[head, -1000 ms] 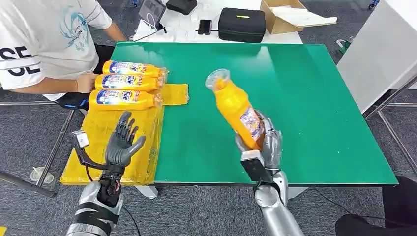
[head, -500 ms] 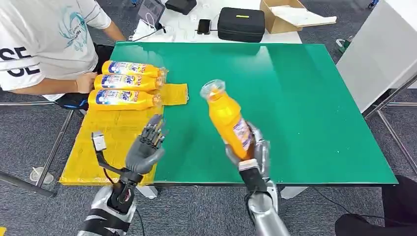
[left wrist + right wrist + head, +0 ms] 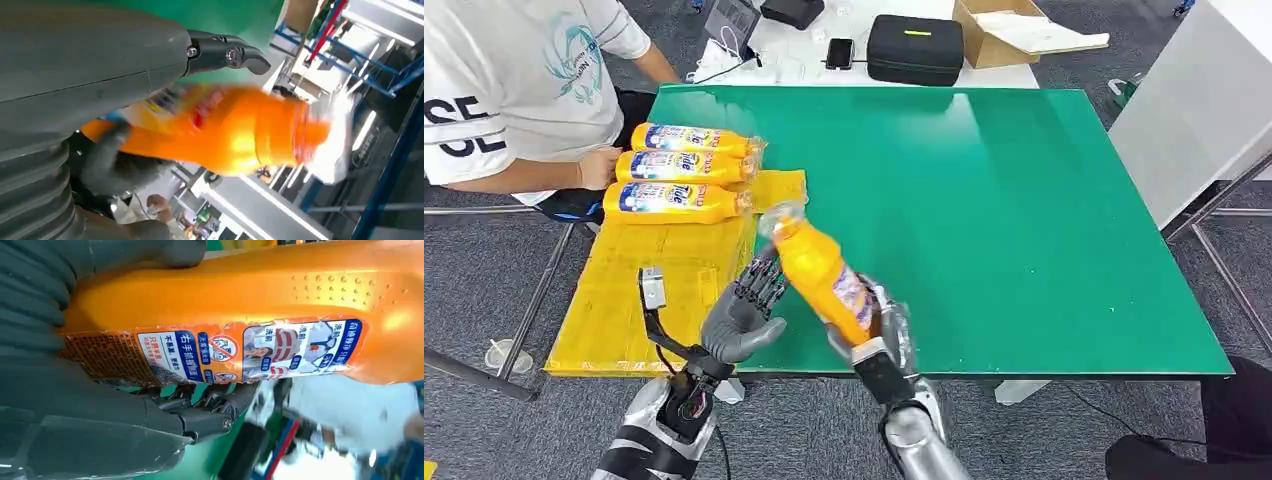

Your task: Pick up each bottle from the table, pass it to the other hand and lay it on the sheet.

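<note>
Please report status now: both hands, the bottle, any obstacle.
Right hand grips orange bottle by its base. Left hand open beside it, not gripping. Three bottles on yellow sheet. No obstacle seen.

Right hand (image 3: 879,330) grips the orange detergent bottle (image 3: 821,277) at its base, tilted toward the left hand (image 3: 742,312), whose fingers (image 3: 764,283) are spread beside it.

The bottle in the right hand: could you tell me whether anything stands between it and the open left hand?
Nothing visible does: the left hand is right beside the bottle that the right hand holds.
</note>
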Tool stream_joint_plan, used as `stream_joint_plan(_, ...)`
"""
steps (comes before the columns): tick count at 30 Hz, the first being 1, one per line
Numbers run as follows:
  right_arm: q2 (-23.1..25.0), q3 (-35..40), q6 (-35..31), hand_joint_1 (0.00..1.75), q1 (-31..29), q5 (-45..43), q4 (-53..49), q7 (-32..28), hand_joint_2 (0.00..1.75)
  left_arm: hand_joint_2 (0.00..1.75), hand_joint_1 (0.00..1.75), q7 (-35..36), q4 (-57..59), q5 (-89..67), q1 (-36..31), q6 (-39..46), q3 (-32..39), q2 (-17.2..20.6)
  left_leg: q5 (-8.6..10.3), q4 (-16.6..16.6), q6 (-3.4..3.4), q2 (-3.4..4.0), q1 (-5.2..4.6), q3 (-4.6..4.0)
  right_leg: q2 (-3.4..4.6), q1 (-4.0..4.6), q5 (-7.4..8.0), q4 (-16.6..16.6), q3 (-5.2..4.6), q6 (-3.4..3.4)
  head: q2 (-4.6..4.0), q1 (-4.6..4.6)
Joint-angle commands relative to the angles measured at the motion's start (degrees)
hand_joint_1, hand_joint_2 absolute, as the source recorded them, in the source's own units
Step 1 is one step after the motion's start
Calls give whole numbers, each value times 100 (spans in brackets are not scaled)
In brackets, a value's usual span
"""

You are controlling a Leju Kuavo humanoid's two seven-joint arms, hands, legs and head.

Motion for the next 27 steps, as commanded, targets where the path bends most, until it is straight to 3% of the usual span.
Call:
stream_joint_plan(1, 357, 962, -99, 175, -824, 156, 1961, -18, 175, 175, 0, -3, 723, 96, -471, -30, -618, 179, -4, -3, 1, 13, 2, 17, 7, 4, -1, -4, 12, -7, 0, 0)
stream_joint_plan(27, 483, 1851, 19, 175, -894, 61, 2534, 288, 175, 175, 0, -44, 1082, 82, -637, 156, -637, 119, -6, 2, 3, -3, 3, 16, -13, 5, -9, -1, 15, -7, 2, 2)
